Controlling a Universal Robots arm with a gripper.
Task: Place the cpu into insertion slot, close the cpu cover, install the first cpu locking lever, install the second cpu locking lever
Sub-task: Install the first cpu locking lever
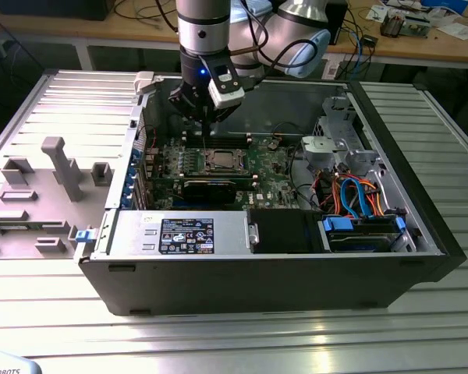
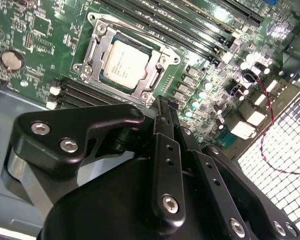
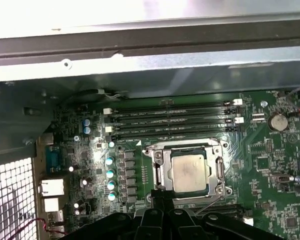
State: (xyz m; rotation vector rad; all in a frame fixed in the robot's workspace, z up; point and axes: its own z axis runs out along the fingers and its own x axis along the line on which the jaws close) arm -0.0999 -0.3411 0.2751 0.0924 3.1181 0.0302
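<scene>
The cpu [image 2: 122,62] [image 3: 190,172], a square chip with a silver-grey top, lies in the insertion slot [image 1: 218,161] on the green board. The silvery cpu cover [image 2: 152,82] [image 3: 161,170] lies flat around it, the chip showing through its window. My gripper [image 2: 162,105] [image 3: 162,196] hovers just off one edge of the socket, its narrow black fingers pressed together and holding nothing. In the exterior view the gripper [image 1: 206,125] hangs inside the open computer case, above the board and a little behind the socket. How the locking levers stand I cannot tell.
Long black memory slots [image 3: 175,117] run beside the socket. A black graphics card [image 1: 209,187] sits in front of it, then the power supply [image 1: 179,234]. A drive cage with blue and orange cables [image 1: 359,202] stands at the exterior view's right. Case walls [image 1: 257,273] surround the board.
</scene>
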